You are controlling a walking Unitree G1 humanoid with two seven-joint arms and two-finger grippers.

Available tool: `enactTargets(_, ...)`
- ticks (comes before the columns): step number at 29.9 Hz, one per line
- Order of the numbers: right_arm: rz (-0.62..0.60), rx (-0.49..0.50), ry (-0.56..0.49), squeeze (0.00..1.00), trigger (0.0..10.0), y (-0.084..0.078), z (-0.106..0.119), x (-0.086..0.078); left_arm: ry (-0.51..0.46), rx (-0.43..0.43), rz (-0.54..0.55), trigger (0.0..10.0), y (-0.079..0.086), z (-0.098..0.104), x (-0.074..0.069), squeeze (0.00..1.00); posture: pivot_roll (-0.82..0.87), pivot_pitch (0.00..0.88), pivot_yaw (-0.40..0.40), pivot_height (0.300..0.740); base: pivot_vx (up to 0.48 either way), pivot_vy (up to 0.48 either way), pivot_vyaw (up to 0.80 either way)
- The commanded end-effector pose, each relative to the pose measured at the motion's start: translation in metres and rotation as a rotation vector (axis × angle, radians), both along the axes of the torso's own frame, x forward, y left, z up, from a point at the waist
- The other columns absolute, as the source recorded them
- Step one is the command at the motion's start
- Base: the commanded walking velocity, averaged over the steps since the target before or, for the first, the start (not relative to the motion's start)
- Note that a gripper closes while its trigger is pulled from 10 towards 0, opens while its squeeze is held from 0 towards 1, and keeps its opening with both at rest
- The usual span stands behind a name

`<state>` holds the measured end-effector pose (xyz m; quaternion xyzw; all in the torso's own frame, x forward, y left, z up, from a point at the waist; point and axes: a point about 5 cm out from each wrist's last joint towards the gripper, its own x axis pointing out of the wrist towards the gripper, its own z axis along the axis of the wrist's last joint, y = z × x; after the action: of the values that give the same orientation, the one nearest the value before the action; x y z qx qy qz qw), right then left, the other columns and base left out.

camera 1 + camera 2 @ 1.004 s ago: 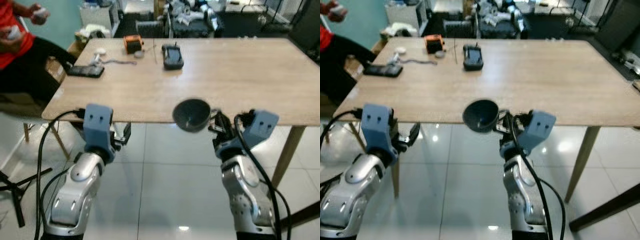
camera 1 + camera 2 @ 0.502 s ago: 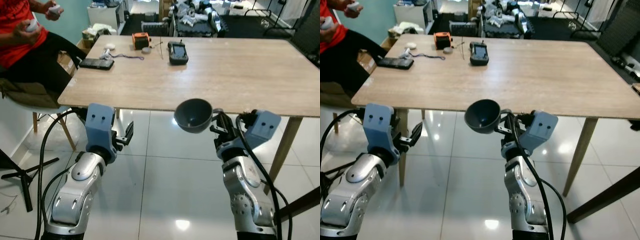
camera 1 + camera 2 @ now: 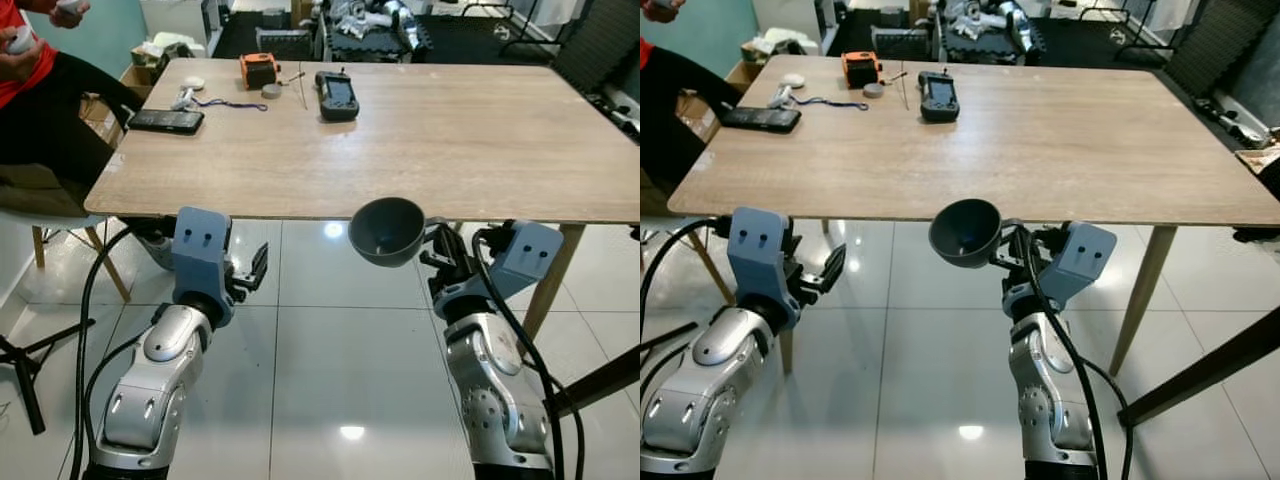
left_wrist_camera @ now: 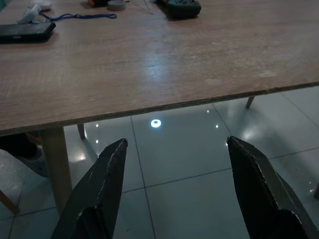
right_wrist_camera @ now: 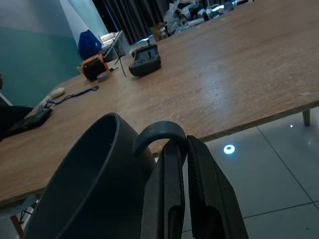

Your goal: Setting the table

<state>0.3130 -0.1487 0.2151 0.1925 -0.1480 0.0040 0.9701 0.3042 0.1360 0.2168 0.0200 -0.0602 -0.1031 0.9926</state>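
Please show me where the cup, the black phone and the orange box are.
cup [image 3: 386,230], left eye view, inside of the bowl
black phone [image 3: 165,120], left eye view, middle of its top face
orange box [image 3: 857,68], right eye view, its top

Dark grey cup [image 3: 386,230], tilted, below table [image 3: 480,150] edge.

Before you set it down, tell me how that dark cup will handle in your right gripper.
The dark cup looks rigid and probably light. The right gripper is pinched on its thin handle alone, so it may swing or twist. Its rounded body suggests it could tip if set down tilted on the table.
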Motion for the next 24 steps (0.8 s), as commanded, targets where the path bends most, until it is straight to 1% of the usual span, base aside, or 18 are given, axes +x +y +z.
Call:
enactTargets(1, -0.003, 0.0, 0.014, 0.0, 10.0, -0.001, -0.0037, -0.0016, 0.022, 0.001, 0.003, 10.0, -0.0001, -0.006, -0.001, 0.0, 0.08, 0.138, 0.061, 0.74, 0.0, 0.0, 0.0)
enactTargets(5, -0.001, 0.016, 0.019, 0.0, 10.0, -0.0017, -0.0039, -0.0009, 0.023, 0.0, 0.003, 10.0, -0.0005, -0.0063, -0.0009, 0.0, 0.08, 0.137, 0.059, 0.74, 0.0, 0.0, -0.8)
enactTargets(24, -0.004, 0.018, 0.031, 0.0, 10.0, -0.0036, -0.0048, -0.0006, 0.028, -0.003, -0.002, 10.0, -0.0025, -0.007, -0.0011, 0.0, 0.08, 0.147, 0.055, 0.74, 0.0, 0.0, -0.8)
